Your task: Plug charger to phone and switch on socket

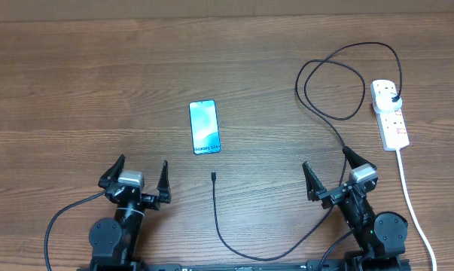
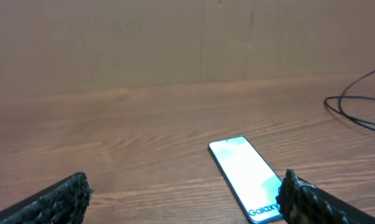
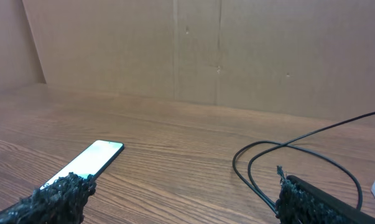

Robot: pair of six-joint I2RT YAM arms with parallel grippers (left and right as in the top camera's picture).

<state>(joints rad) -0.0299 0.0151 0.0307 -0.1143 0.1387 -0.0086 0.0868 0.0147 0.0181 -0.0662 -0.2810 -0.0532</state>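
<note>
Phone [image 1: 205,127] lies flat; charger tip [image 1: 213,177] near its lower edge, apart.

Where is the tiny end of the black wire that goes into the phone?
Start at the wooden table and find the lit phone near its middle. Just past the phone's Galaxy-text end lies the tip of the cable. It is the cable's only loose end; the other end sits in the white socket.

Both arms sit folded low, side by side. The left gripper [image 1: 143,161] and the right gripper [image 1: 325,157] point forward, jaws spread wide and empty. The right gripper is turned slightly leftward.
</note>
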